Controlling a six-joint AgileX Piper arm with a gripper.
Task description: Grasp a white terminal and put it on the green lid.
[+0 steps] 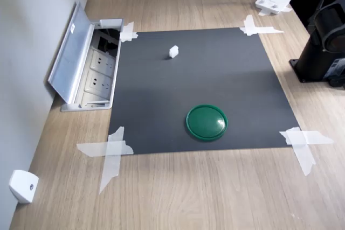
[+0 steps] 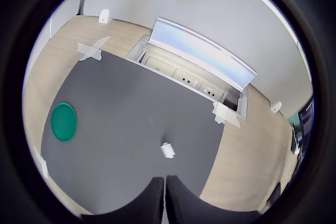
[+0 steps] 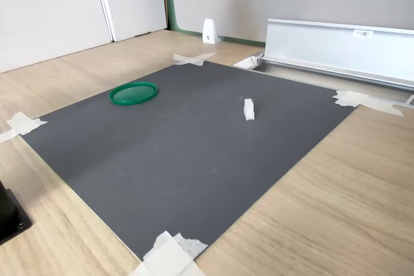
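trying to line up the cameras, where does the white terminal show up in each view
First exterior view: the white terminal lies on the dark mat's far part, beyond the green lid.
Wrist view: the terminal lies on the mat just ahead of the claw.
Second exterior view: the terminal lies right of centre on the mat.
Shared landmark: the green lid.

The first exterior view looks steeply down from high over the near table edge, taking in the whole mat (image 1: pixel 205 84) with the socket box (image 1: pixel 89 71) at the first exterior view's left. The second exterior view sits low beside a mat (image 3: pixel 187 153) corner, looking obliquely across it toward the wall and the box (image 3: pixel 336 50). The wrist view, a fisheye high above the mat (image 2: pixel 131 129), faces down toward the box (image 2: pixel 194 72); all three share mat and box.
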